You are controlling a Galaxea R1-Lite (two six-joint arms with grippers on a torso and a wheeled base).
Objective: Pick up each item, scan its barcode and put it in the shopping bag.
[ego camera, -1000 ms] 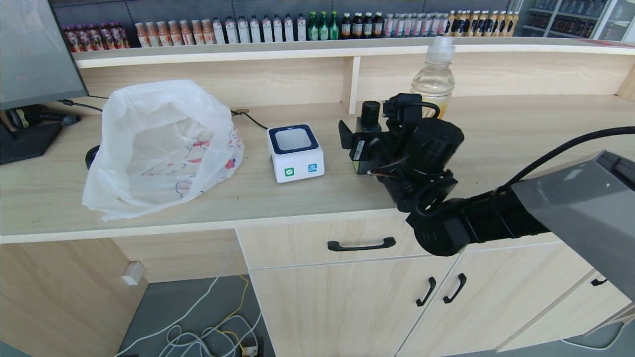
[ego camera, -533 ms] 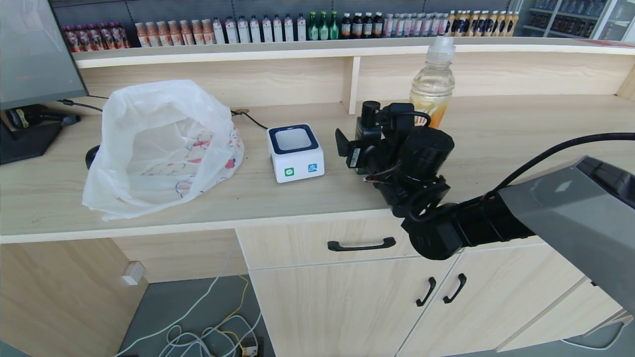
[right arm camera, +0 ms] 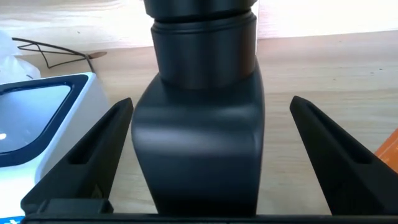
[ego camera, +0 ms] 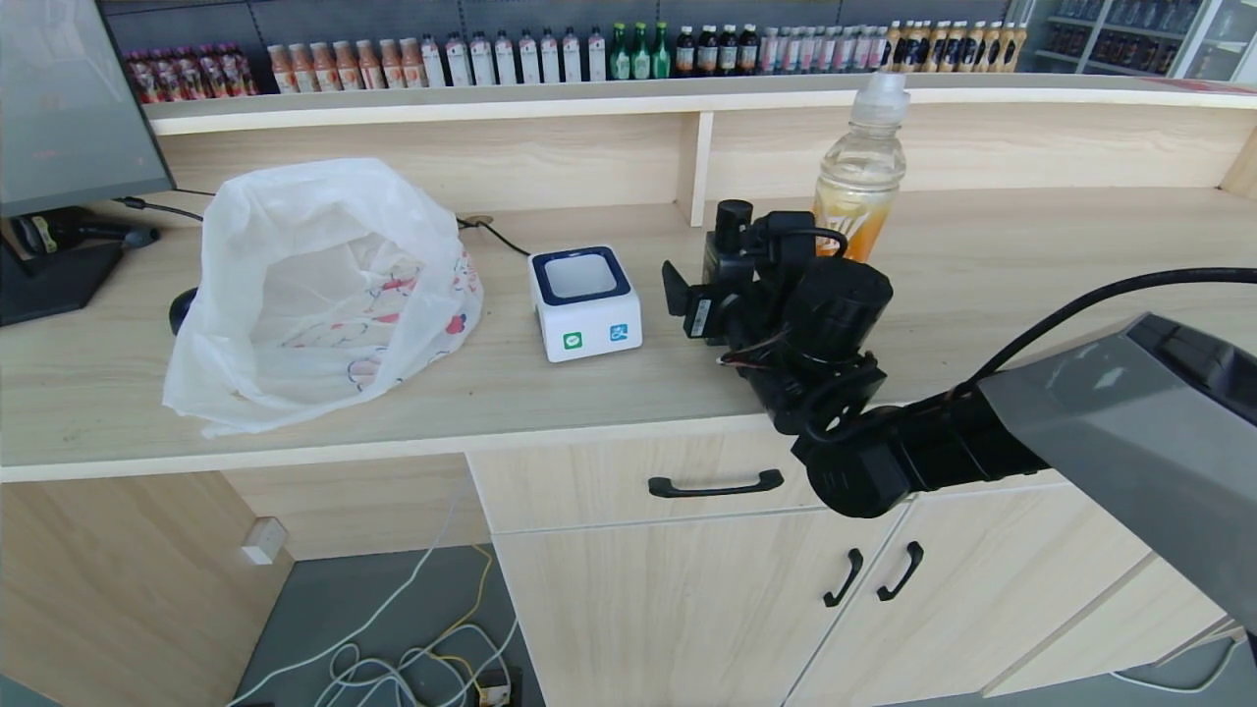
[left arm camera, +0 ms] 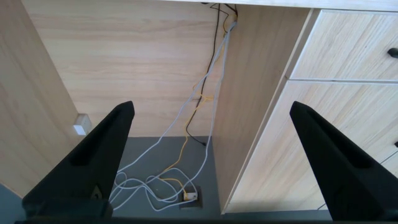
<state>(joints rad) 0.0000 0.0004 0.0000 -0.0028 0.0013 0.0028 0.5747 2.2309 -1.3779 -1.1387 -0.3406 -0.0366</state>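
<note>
A dark bottle with a black cap stands on the wooden counter, right of the white scanner box. My right gripper is open and straddles the bottle; in the right wrist view the dark bottle fills the gap between the spread fingers, with the scanner box close beside it. A white plastic shopping bag lies open at the counter's left. My left gripper is open, holds nothing, and hangs below the counter, facing the cupboard side and floor cables.
A clear bottle of orange drink stands just behind my right wrist. A monitor sits at the far left, with a raised shelf and a divider behind. Drawers and doors are under the counter edge.
My right arm has shifted left and slightly lower around the dark bottle, uncovering more of the orange drink bottle behind. The dark bottle, scanner and bag kept their places.
</note>
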